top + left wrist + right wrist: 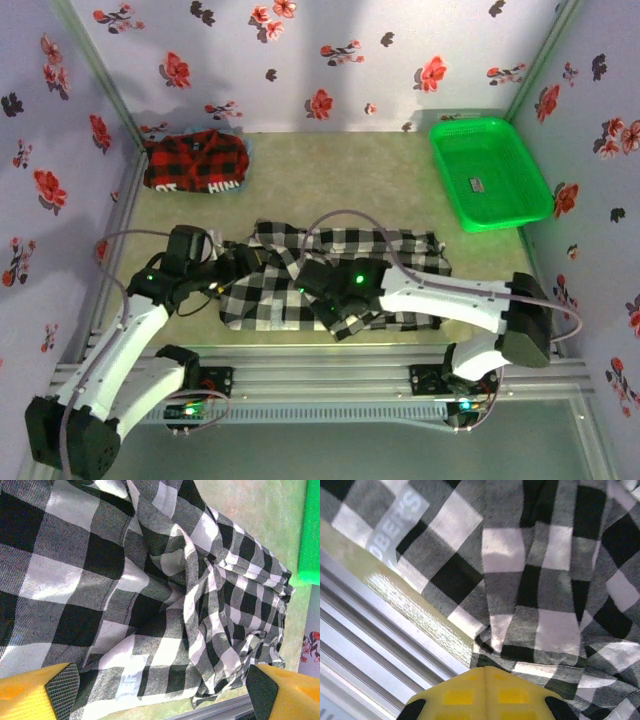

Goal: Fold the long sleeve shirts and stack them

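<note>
Below, checked shirt: right gripper shut and empty above its near hem, left gripper spread just above.

The pale greenish table bears three things — a folded red-and-black plaid cloth shirt far left, a green plastic basket far right, and a rumpled black-and-white checked cloth shirt spread across the near middle.

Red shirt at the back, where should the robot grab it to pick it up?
Probably its near edge, by the white lettering, coming from the front. The red plaid shirt lies folded in the far left corner, with walls close behind and beside it, so the front is freest. The open left hand looks nearer. The right hand is shut and empty above the checked shirt.
</note>
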`<state>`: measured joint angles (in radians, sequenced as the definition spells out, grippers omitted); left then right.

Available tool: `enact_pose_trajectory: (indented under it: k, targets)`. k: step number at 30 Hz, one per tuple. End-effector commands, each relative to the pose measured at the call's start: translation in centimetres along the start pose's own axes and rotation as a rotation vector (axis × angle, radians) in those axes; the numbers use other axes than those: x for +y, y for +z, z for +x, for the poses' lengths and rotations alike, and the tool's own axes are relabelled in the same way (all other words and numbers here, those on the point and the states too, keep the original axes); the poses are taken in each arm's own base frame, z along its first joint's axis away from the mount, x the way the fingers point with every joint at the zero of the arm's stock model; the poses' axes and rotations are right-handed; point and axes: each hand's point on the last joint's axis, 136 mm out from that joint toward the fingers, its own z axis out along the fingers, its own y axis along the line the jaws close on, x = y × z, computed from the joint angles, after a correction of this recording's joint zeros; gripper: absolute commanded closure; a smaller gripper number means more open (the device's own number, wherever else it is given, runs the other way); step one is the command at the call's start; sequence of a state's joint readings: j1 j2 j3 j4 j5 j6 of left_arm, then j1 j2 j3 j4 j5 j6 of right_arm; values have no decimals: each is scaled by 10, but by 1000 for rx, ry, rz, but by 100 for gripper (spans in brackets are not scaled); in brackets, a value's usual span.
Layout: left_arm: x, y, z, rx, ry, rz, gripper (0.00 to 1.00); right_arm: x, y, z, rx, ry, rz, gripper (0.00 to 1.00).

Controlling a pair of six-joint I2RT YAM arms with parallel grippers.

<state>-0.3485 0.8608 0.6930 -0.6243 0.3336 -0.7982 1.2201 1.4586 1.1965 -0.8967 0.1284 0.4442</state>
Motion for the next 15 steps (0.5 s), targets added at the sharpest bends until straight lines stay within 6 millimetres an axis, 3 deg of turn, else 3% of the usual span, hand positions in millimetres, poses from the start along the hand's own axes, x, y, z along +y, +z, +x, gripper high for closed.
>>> enact_pose_trajectory:
  k: [1,3,7,11,15]
  targets:
    - [-13,-5,-10,-21,43,38,10,-7,-13,1,23,2,-40,99]
    - [-12,-4,-10,-19,43,35,11,-7,-9,10,65,14,-47,78]
    - [-11,-3,-9,-17,46,33,10,-6,19,38,142,158,-66,56]
    - [-12,-3,-9,-18,53,35,8,-17,48,63,181,399,-42,48]
    - [-13,-2,-11,-21,67,33,8,-15,60,64,141,573,-86,42]
